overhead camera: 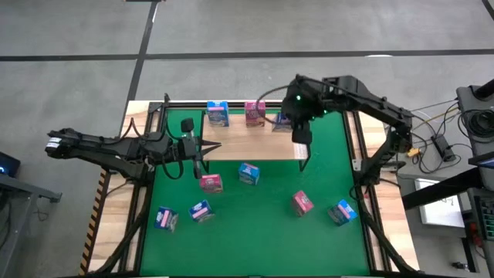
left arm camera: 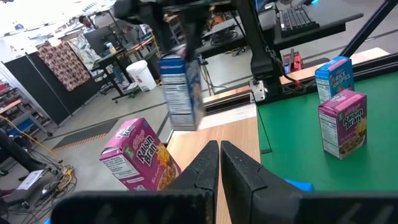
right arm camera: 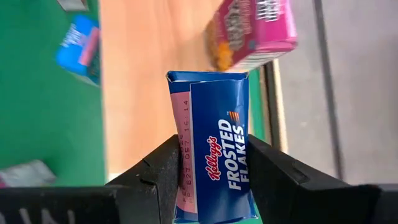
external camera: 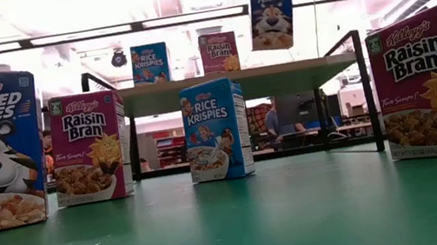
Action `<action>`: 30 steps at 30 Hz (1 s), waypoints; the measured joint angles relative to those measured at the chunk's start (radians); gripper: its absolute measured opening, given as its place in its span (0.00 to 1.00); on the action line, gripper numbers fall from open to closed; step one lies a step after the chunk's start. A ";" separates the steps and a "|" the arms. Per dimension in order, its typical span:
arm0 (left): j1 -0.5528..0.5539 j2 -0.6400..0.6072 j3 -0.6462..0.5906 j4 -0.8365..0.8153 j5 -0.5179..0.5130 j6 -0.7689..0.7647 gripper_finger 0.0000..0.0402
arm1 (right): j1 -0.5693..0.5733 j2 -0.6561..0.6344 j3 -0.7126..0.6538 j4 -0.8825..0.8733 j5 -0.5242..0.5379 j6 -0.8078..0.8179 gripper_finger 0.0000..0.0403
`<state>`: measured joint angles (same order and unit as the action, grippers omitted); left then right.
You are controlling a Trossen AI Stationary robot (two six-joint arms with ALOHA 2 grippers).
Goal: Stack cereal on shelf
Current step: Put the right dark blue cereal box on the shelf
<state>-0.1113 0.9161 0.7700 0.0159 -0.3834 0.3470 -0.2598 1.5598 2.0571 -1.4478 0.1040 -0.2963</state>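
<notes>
My right gripper (overhead camera: 287,116) is shut on a dark blue Frosted Flakes box (external camera: 271,10). The box hangs above the right part of the shelf (overhead camera: 255,143), a light-wood board in a black frame at the table's far side. Two cereal boxes stand upright on the shelf: a light blue one (overhead camera: 218,113) and a pink one (overhead camera: 255,112). Several more boxes sit on the green mat (overhead camera: 255,239). My left gripper (overhead camera: 201,164) is shut with nothing in it, near the shelf's near left corner. My right gripper pinches the dark blue box near its top end (right arm camera: 186,180) between its two fingers (right arm camera: 155,171), one on each broad face. The fingers slant down from above toward the table's left. The box hangs below them, nearly upright and clear of the shelf.
On the mat are a pink box (overhead camera: 210,182), a light blue box (overhead camera: 248,174), a pink box (overhead camera: 301,202) and a light blue box (overhead camera: 342,210). Two more boxes (overhead camera: 166,218) sit at the near left. The shelf's black posts (external camera: 367,90) stand at its corners.
</notes>
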 joint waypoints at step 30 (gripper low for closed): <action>0.000 0.000 0.000 -0.014 0.000 -0.005 0.00 | -0.313 0.138 0.033 -0.069 -0.246 -0.216 0.36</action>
<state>-0.1116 0.9161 0.7700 0.0021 -0.3832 0.3424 -0.5732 1.6977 2.0896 -1.5166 -0.1419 -0.5122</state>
